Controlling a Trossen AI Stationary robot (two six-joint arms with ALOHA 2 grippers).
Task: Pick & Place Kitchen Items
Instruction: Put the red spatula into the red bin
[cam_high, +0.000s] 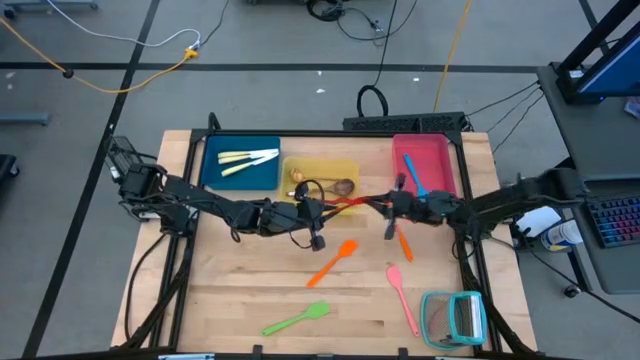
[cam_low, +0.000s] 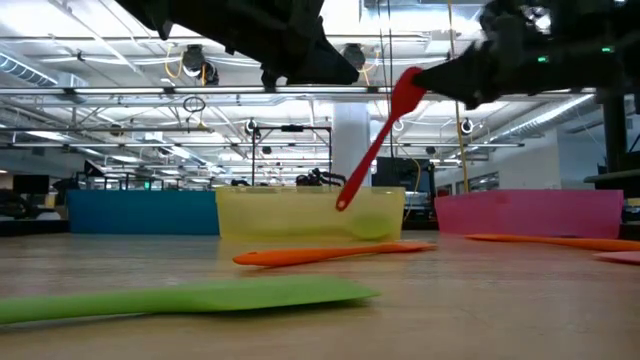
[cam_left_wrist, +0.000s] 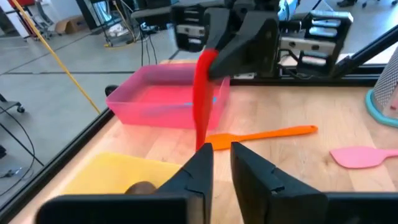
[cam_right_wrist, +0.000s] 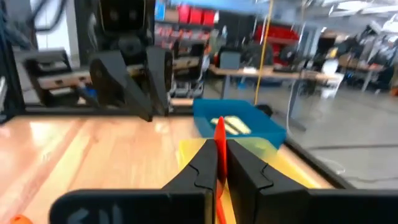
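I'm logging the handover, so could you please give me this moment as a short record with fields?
held item: red spatula, in the air between both arms, tilted
right gripper: shut on the red spatula, above the table's middle
left gripper: fingers slightly apart, clear of the spatula
yellow tray: wooden spoon inside
blue tray: pale cutlery
pink tray: blue utensil
loose on table: orange spatula, pink spatula, green spatula
rack: right front corner
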